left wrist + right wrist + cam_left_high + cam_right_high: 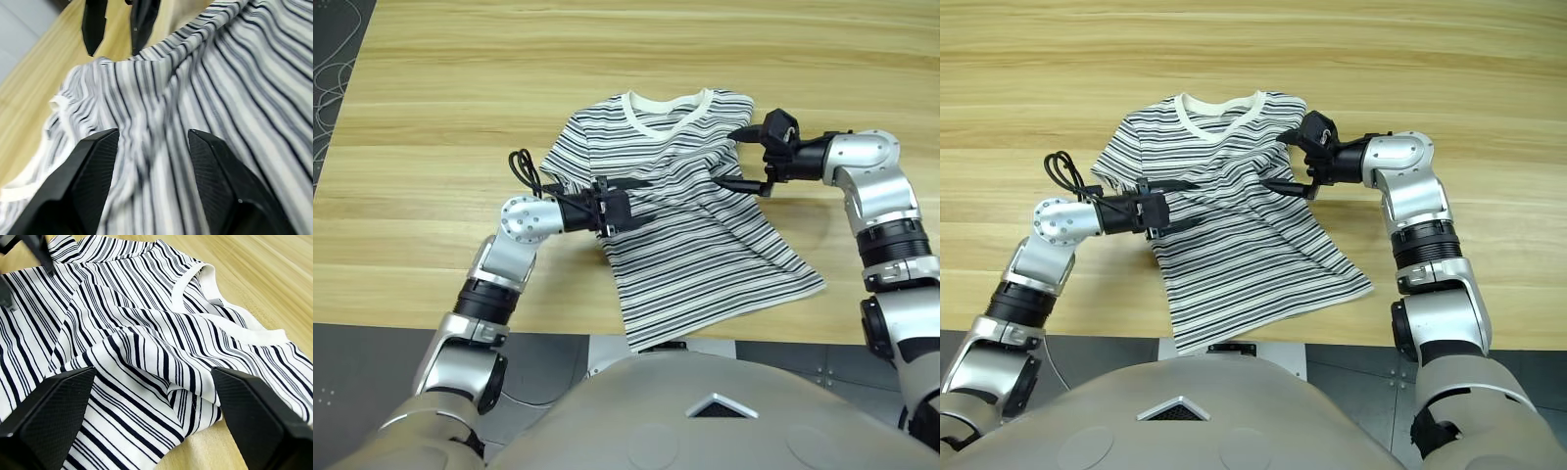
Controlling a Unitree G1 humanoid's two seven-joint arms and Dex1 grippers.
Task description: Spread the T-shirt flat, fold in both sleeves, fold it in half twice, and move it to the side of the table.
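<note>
We see a striped T-shirt (690, 230) lying on a wooden table (460, 98). It is in the middle of the table, on the side close to us. Its white collar (668, 110) points away from us. Its bottom hem (724, 313) reaches the near edge of the table. The shirt lies a bit crooked, with the hem swung over to our right. It has some wrinkles across the chest.

The left sleeve (560, 162) sticks out flat on the wood. On the right side, near the shoulder, the cloth is folded over on itself.

Our left gripper (644, 201) is over the left side of the shirt, just below the sleeve. Its two fingers are spread apart and point toward the middle of the shirt. In the left wrist view the stripes show between the fingers, but the fingers do not pinch them.

Our right gripper (726, 157) is at the right shoulder of the shirt, close to the collar. Its fingers are spread wide too. In the right wrist view a fold of cloth lies between them, and they are not closed on it.

The two grippers point at each other across the chest, with a gap between them.
</note>
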